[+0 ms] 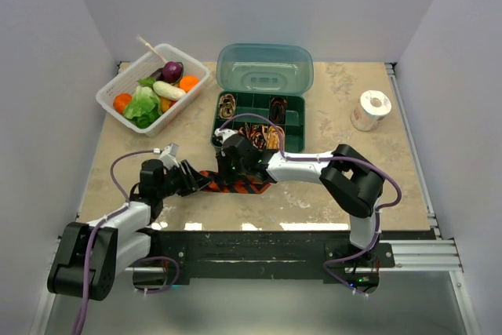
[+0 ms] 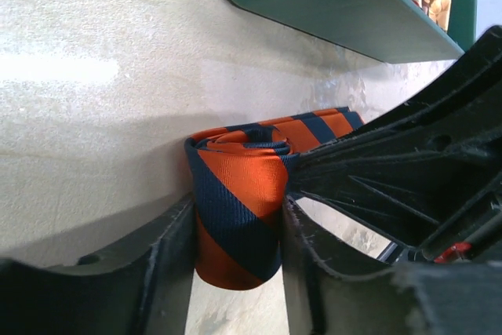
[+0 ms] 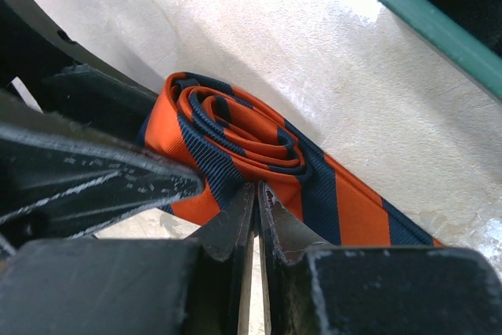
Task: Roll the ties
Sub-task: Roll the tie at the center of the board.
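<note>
I have the left hand (image 2: 238, 217) closed on the tie (image 2: 235, 182). The orange-red and navy roll stands on edge between its two fingers (image 2: 169, 264), and each finger presses a flank of the coil. The roll sits on the surface (image 1: 416, 170).

My right hand (image 3: 252, 194) meets the same roll from the opposite side. It is closed to a thin slit, and its tips nip the outer wrap where the flat tail leaves the spiral. From this wrist I see the coil end-on just ahead of the tips. The unrolled tail runs off to the right of that hand, lying flat.

In the overhead view the two hands are nearly touching each other across the tie. The green box (image 1: 252, 102) lies just beyond the right hand with its lid (image 1: 265, 68) propped open, and small coiled ties (image 1: 227, 104) sit in its compartments. A basket (image 1: 110, 100) of vegetables sits well beyond the left hand. A white tape roll (image 1: 370, 109) is far off past the right arm's elbow.
</note>
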Controlling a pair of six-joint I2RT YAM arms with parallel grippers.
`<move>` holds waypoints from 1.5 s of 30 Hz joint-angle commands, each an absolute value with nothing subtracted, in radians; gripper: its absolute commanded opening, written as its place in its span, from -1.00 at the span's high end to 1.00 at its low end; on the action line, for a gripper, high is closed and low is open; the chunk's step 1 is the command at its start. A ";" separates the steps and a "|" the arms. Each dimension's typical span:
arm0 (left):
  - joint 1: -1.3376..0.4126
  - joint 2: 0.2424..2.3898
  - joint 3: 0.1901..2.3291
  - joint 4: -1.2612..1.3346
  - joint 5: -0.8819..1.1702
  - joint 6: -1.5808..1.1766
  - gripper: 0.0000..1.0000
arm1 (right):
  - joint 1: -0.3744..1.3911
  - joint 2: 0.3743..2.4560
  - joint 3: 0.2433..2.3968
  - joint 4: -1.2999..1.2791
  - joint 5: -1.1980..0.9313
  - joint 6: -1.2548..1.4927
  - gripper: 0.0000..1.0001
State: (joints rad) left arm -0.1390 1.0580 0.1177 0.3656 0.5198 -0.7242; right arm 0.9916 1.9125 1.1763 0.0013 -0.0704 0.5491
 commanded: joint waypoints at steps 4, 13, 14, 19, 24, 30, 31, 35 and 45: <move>-0.140 1.147 0.176 0.419 0.558 -0.718 0.24 | 0.997 1.928 1.193 -0.034 -0.069 0.538 0.80; -0.143 1.115 0.382 0.060 0.493 -0.586 0.25 | 0.996 1.849 1.193 -0.080 -0.015 0.532 0.79; -0.144 1.114 0.394 0.042 0.474 -0.583 0.25 | 0.994 1.839 1.193 -0.083 -0.006 0.529 0.79; -0.198 1.118 0.491 -0.134 0.365 -0.565 0.22 | 0.986 1.789 1.192 -0.121 0.023 0.520 0.79; -0.284 1.149 0.612 -0.294 0.184 -0.528 0.20 | 0.971 1.750 1.164 -0.135 0.041 0.518 0.78; -0.350 1.181 0.683 -0.400 0.051 -0.517 0.20 | 0.954 1.707 1.135 -0.150 0.055 0.515 0.78; -0.354 1.183 0.689 -0.409 0.037 -0.514 0.20 | 0.954 1.704 1.131 -0.152 0.058 0.515 0.78; -0.388 1.207 0.735 -0.459 -0.039 -0.500 0.21 | 0.948 1.687 1.115 -0.155 0.064 0.514 0.78; -0.567 1.328 0.890 -0.705 -0.382 -0.529 0.23 | 0.937 1.675 1.086 -0.167 0.078 0.512 0.78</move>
